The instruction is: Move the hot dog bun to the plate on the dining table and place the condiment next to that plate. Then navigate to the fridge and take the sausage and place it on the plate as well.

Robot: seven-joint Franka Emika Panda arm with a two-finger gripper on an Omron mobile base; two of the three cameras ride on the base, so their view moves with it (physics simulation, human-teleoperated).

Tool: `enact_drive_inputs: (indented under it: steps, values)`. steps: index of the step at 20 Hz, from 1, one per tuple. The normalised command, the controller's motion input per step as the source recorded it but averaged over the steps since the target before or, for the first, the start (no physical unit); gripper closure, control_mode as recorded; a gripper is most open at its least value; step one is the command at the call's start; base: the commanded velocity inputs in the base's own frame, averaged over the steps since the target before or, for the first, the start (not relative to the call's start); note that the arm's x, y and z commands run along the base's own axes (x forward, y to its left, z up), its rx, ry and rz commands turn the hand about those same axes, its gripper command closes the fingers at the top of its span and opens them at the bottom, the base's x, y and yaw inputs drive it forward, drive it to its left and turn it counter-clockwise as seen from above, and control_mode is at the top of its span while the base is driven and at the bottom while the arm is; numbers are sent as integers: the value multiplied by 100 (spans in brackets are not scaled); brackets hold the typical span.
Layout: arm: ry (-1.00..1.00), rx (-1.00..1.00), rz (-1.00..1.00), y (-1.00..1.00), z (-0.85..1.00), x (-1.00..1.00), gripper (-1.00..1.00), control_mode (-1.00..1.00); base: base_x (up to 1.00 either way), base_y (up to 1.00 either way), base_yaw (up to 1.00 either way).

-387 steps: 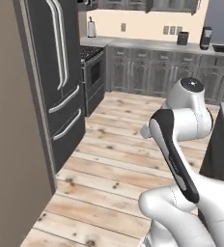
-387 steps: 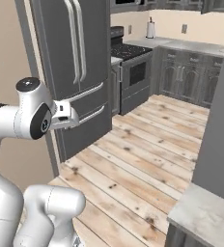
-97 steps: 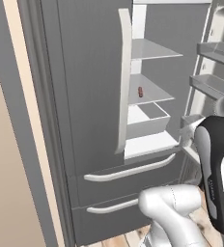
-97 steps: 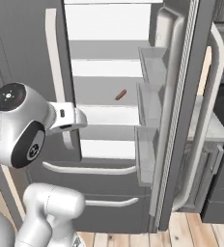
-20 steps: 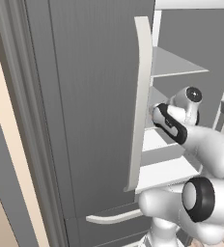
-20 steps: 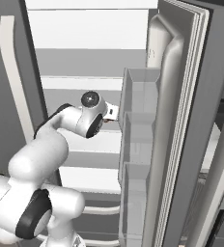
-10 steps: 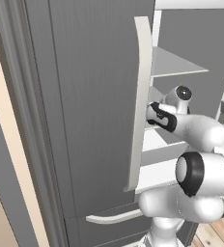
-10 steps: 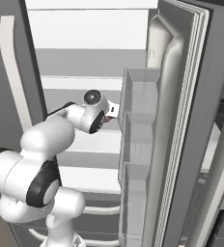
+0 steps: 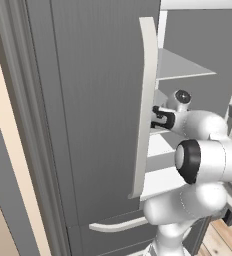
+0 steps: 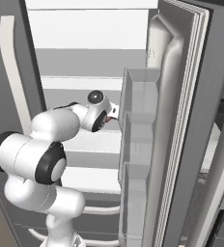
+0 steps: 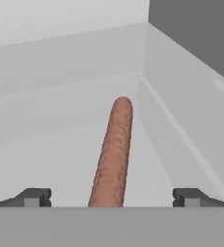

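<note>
**Sausage lies between wide-open fingers inside the fridge**

Left base view: the white arm reaches past the long pale handle [image 9: 144, 107] of the closed door into the fridge [image 9: 98, 100]. The dark gripper [image 9: 157, 118] sits at the edge of a white shelf [image 9: 180, 65], half hidden behind the handle, so its spread cannot be judged here.

Right base view: the open door [image 10: 181, 120] with its clear bins [image 10: 138, 140] stands at the right. The wrist points between the shelves, and a small reddish patch, the sausage [image 10: 110, 119], peeks out just beside it.

Hand view: the sausage [image 11: 114, 154] lies lengthwise on the white shelf floor [image 11: 46, 144], running away from the camera, near the right wall. The gripper [image 11: 111, 197] is spread wide, one fingertip [image 11: 34, 197] on each side of the sausage's near end, neither touching it.
</note>
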Motion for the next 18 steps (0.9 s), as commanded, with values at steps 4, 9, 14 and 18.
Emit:
enact_drive_inputs:
  steps: [4,9,14,18]
  values:
    - [3,1,-4,-3,-26,25,-100,-100,0,0,0]
    - [2,1,-4,-4,-29,19,-100,-100,0,0,0]
    - [2,0,-3,0,-30,15,100,-100,0,0,0]
    - [1,0,-2,-2,-36,0,100,-100,0,0,0]
